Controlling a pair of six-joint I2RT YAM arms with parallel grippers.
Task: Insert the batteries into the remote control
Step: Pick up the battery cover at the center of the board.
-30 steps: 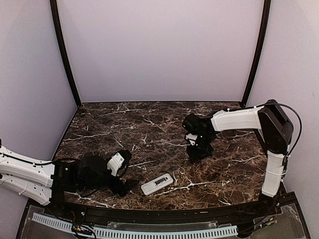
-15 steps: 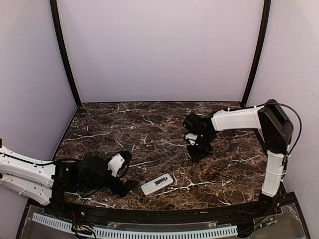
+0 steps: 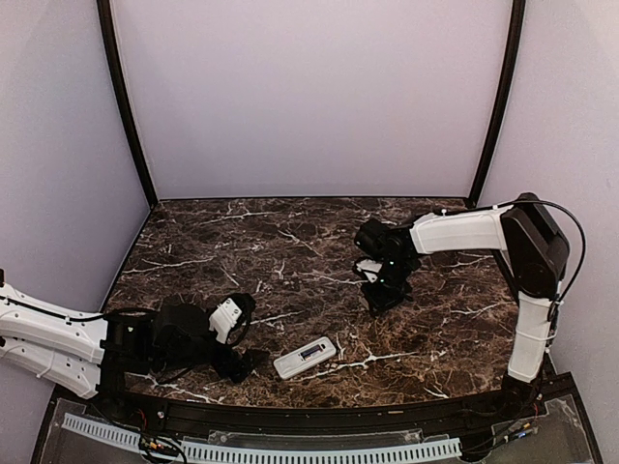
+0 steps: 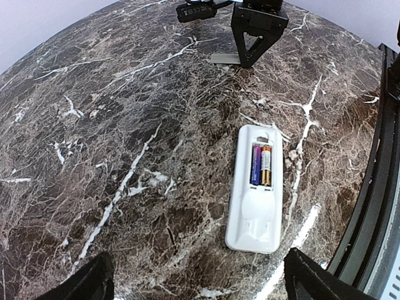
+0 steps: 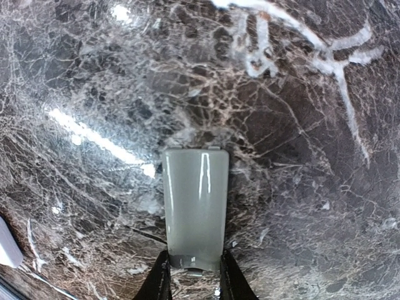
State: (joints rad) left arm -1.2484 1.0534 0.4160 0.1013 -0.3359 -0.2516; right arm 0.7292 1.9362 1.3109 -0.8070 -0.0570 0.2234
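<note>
Two batteries (image 4: 261,165) sit in remote control (image 4: 255,194), back-up on table (image 4: 125,125) near front edge | left gripper (image 4: 200,284): fingers wide apart, holding nothing | right gripper (image 5: 192,281): clamped on end of back cover (image 5: 195,206), which lies flat

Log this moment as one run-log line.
remote control: back up, bay open, two batteries in | left gripper: open, short of remote control | right gripper: shut on back cover, lying on table

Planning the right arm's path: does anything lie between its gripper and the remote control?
Nothing visible does. Only bare marble table lies between the right gripper, pinching the back cover, and the remote control. The left gripper sits open on the remote's far side, off that line.
</note>
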